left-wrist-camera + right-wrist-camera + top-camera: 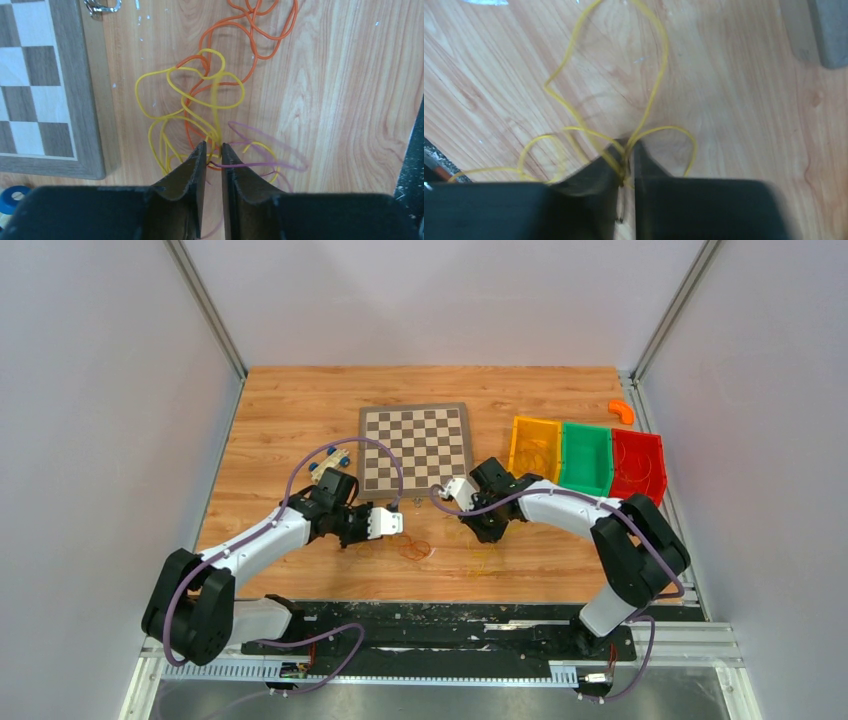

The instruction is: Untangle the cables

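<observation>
1. Overhead, the left gripper and the right gripper reach low over the wooden table, just in front of the chessboard. The cables lie on the wood between the two grippers and the near edge. From this height the jaws' state cannot be told. A wooden toy with blue wheels sits just beyond the left arm. A yellow bin, green bin and red bin stand in a row at right, with an orange curved piece behind them.

2. Left wrist: the left gripper has its jaws drawn almost together, pinching strands of the cables at the tips. Yellow and orange loops spread interlaced on the wood ahead. A blurred purple strand crosses by the right-hand finger. The fingers hide the part of the tangle beneath them. The chessboard borders the left side, a metal clasp at its edge.

3. Right wrist: the right gripper is clamped on a yellow strand of the cables, its loops fanning over the table. A grey edge at upper right is too blurred to identify.
</observation>
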Robot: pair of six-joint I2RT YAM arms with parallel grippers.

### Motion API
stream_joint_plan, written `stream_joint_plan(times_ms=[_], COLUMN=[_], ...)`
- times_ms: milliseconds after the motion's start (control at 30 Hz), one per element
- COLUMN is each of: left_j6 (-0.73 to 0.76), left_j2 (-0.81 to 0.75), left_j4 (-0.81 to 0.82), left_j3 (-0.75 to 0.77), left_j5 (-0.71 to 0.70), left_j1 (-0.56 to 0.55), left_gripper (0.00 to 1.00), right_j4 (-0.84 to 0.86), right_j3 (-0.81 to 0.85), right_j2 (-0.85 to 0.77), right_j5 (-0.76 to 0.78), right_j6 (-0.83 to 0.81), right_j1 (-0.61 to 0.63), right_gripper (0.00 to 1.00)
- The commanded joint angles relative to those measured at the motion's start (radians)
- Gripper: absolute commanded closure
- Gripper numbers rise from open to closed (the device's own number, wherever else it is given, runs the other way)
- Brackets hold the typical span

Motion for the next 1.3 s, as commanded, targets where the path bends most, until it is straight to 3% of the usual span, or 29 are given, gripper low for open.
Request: stream_joint_plan(times_ms=[0, 100, 133, 233, 300, 500, 667, 933, 1267], left_j6=[-0.004, -0.015, -0.027, -0.048, -0.069, -0.106, -0.114, -0.13, -0.113], left_j2=[-0.025, -0.039, -0.042, -0.062, -0.073, -0.094, -0.099, -0.108, -0.114], left_j4=[0.019, 0.024, 0.031, 0.039, 0.047, 0.058, 0.062, 0.068, 0.075], left_j3=[-0.017, -0.016, -0.017, -0.017, -0.016, 0.007, 0.016, 0.02, 0.005], left_j5=[0.008, -0.009, -0.016, -0.021, -0.023, -0.031, -0.029, -0.017, -0.012], left_j1=[0.005, 0.006, 0.005, 0.005, 0.005, 0.005, 0.007, 0.006, 0.007], left_gripper=[0.69, 0.42, 0.37, 0.1, 0.01, 0.0, 0.0, 0.0, 0.0], right_j4=[-0.047, -0.107, -0.141, -0.249, -0.281, -0.368, -0.373, -0.312, -0.209], right_j3=[0.009, 0.062, 0.098, 0.222, 0.285, 0.468, 0.541, 0.575, 0.688], right_j2=[-0.11, -0.253, -0.29, -0.36, -0.396, -0.424, -0.34, -0.096, 0.256], right_j5=[-0.002, -0.067, -0.096, -0.23, -0.286, -0.412, -0.522, -0.554, -0.709], right_j6=[0.02, 0.016, 0.011, 0.021, 0.016, -0.022, -0.031, 0.053, 0.163], right_j1=[-0.011, -0.071, -0.098, -0.251, -0.37, -0.648, -0.875, -0.974, -1.034], right_gripper=[1.0, 1.0, 1.0, 1.0, 1.0, 1.0, 1.0, 1.0, 1.0])
